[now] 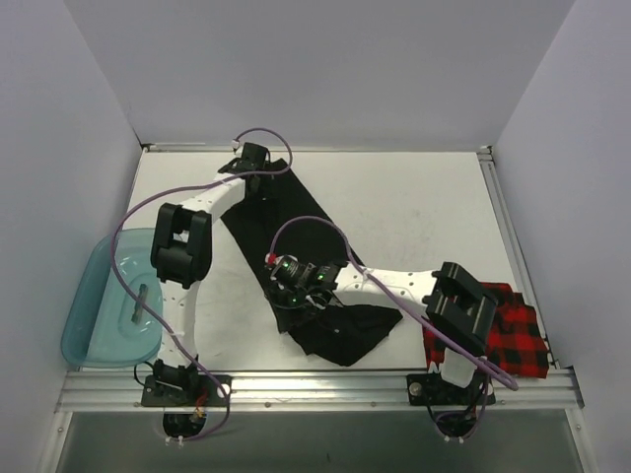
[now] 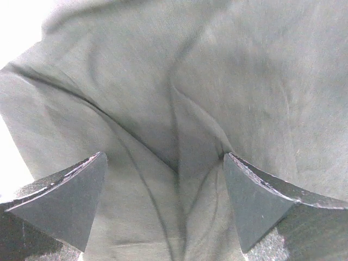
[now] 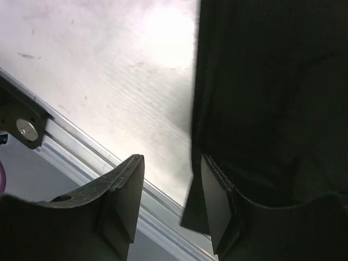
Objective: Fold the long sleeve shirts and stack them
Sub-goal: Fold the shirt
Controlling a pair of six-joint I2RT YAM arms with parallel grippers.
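The black shirt point(image 1: 275, 211) lies stretched diagonally across the white table point(image 1: 424, 207), from the far left down to the near middle. My left gripper point(image 1: 253, 158) hovers over its far end. In the left wrist view it point(image 2: 164, 157) is open wide above wrinkled black cloth point(image 2: 190, 81), holding nothing. My right gripper point(image 1: 289, 283) is at the shirt's left edge near the middle. In the right wrist view it point(image 3: 171, 160) is open, and the shirt's edge point(image 3: 261, 81) hangs against the right finger point(image 3: 217, 201). The red-and-black check shirt point(image 1: 518, 340) lies bunched at the near right, partly under the right arm.
A translucent teal tub point(image 1: 99, 296) sits on the table's near left side. An aluminium rail point(image 1: 325, 386) runs along the near edge and also shows in the right wrist view point(image 3: 81, 152). Grey walls enclose the table on three sides.
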